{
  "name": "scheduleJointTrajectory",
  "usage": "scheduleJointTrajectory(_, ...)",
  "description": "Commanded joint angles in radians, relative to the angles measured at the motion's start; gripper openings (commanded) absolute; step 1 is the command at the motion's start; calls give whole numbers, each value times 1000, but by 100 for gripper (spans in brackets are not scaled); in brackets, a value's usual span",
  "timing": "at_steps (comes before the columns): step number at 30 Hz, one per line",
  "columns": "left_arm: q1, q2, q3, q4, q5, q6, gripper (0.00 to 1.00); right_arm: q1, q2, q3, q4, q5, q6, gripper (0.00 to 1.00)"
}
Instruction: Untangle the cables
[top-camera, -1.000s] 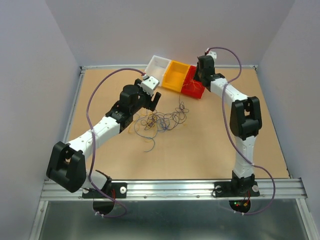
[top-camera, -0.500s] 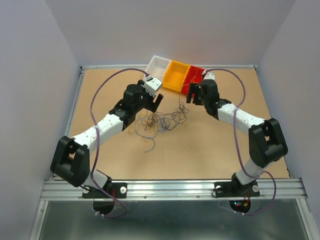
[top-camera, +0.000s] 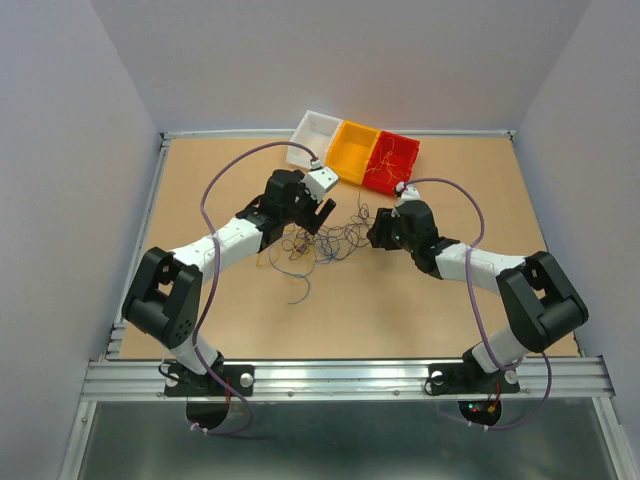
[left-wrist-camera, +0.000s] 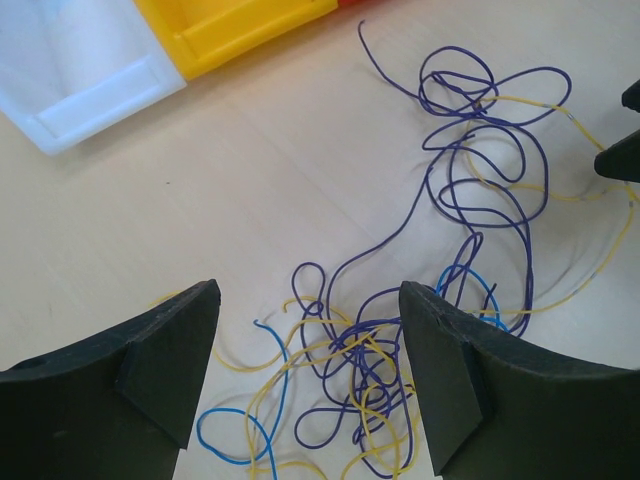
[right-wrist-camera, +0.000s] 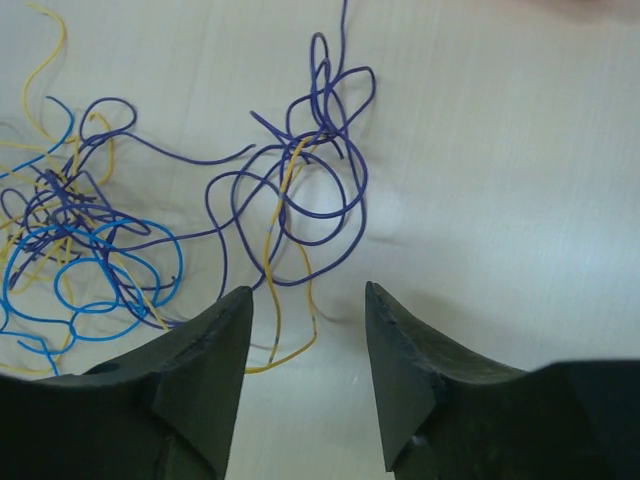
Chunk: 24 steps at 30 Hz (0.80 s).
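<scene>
The right gripper has swung away from the red bin at the far edge, where it stood a second ago, and now sits low at the right side of the cables. Its jaws stand apart with nothing between them, purple and yellow loops lying just ahead on the tabletop. The left gripper has edged rightward over the left part of the tangle, jaws wide and empty (blue, yellow and purple strands show beneath them). The tangle itself lies mid-tabletop, near the yellow bin, looking much as it did. Both arms now flank it, so I judge a fresh pick is being lined up; nothing is gripped yet
</scene>
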Motion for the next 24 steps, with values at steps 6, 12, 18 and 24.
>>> scheduleJointTrajectory(6, -36, 22, 55, -10, 53, 52, 82, 8, 51, -9, 210, -135, 1, 38)
scheduleJointTrajectory(12, -40, 4, 44, -5, 56, 56, 82, 20, 48, -14, 218, -193, -7, 1)
scheduleJointTrajectory(18, -41, -68, -14, 63, 50, 56, 82, 89, -159, -72, 201, -311, -36, 1)
scheduleJointTrajectory(24, -40, -182, -108, 168, 56, 44, 82, 160, -451, -72, 95, -327, -73, 0)
